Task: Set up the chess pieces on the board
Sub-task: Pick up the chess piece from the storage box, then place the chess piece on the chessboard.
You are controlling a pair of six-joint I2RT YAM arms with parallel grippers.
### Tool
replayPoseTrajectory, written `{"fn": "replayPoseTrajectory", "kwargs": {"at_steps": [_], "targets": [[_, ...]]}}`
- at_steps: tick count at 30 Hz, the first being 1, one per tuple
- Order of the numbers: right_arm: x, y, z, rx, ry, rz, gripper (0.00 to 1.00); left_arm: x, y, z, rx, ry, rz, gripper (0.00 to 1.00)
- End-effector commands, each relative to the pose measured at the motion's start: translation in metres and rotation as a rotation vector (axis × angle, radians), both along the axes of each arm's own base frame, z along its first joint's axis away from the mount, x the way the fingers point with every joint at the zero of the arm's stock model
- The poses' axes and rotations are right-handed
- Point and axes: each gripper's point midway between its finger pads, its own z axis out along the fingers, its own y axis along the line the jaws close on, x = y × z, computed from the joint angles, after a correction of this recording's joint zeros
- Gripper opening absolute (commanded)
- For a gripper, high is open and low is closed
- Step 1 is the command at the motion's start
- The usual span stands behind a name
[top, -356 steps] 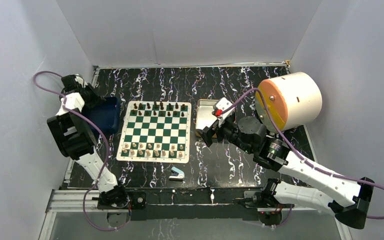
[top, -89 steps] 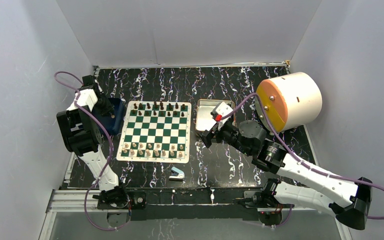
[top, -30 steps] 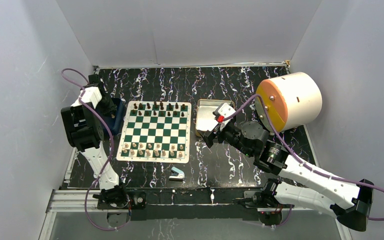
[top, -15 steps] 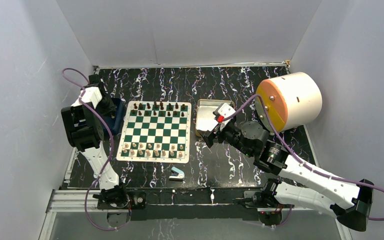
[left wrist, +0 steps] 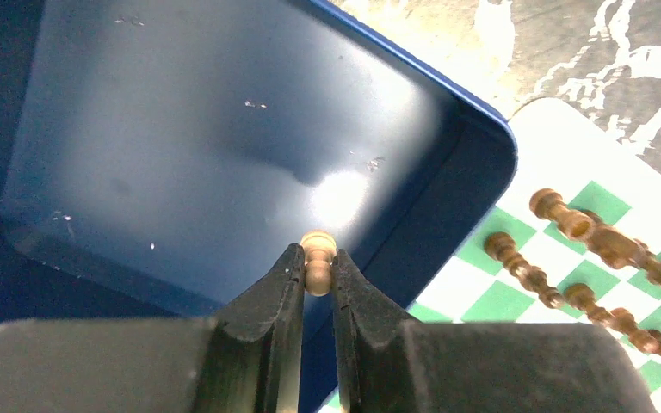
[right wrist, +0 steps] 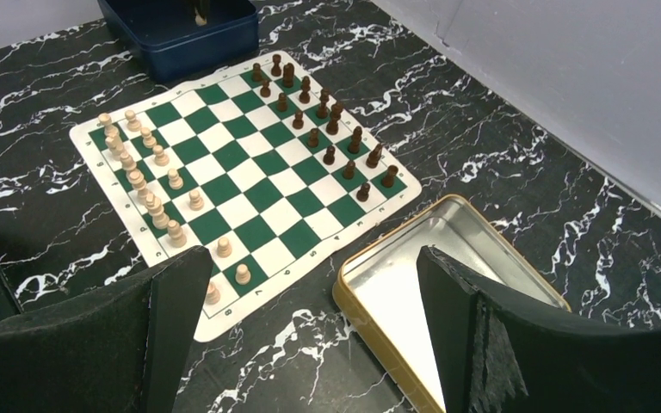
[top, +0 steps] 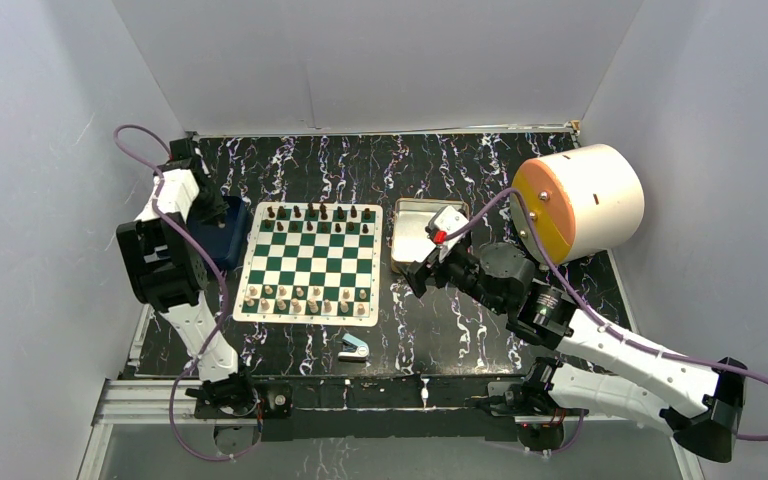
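Note:
The green-and-white board (top: 310, 262) lies mid-table, with dark brown pieces (top: 318, 213) along its far edge and pale beige pieces (top: 300, 299) along its near edge. It also shows in the right wrist view (right wrist: 241, 163). My left gripper (left wrist: 317, 267) is shut on a pale beige piece (left wrist: 318, 255), held above the dark blue tray (left wrist: 181, 146) beside the board's far left corner. In the top view the left gripper (top: 210, 210) is over that tray. My right gripper (right wrist: 310, 344) is open and empty, above the silver tin (right wrist: 435, 284).
A blue-and-white stapler-like object (top: 353, 347) lies in front of the board. A large white cylinder with an orange face (top: 575, 203) lies at the right. Grey walls enclose the black marbled table.
My left gripper has lowered and shifted slightly toward the front over the blue tray. The right arm has barely moved.

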Motion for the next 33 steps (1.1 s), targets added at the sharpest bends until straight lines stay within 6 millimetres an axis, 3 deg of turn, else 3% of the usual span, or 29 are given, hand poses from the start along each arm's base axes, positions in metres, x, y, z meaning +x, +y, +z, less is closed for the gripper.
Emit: {"fn": "replayPoseTrajectory", "kwargs": {"at_steps": [1,6,9,19,22,33], "targets": [[0.000,0.000,0.025,0.085,0.015,-0.020,0.99,-0.002,-0.001,0.063,0.041,-0.117,-0.021,0.05],[-0.002,-0.007,0.031,0.105,0.029,-0.038,0.99,-0.001,-0.017,0.095,0.012,-0.189,-0.051,0.06],[-0.002,-0.012,0.034,0.123,0.038,-0.057,0.99,-0.003,-0.033,0.104,-0.004,-0.197,-0.099,0.06],[-0.005,-0.029,0.036,0.169,0.126,-0.129,0.99,-0.015,-0.115,0.110,-0.058,-0.183,-0.331,0.06],[-0.006,-0.033,0.035,0.177,0.134,-0.139,0.99,-0.023,-0.153,0.115,-0.054,-0.193,-0.429,0.06],[-0.005,-0.053,0.044,0.127,0.055,-0.173,0.99,-0.067,-0.213,0.099,-0.051,-0.153,-0.596,0.07]]}}
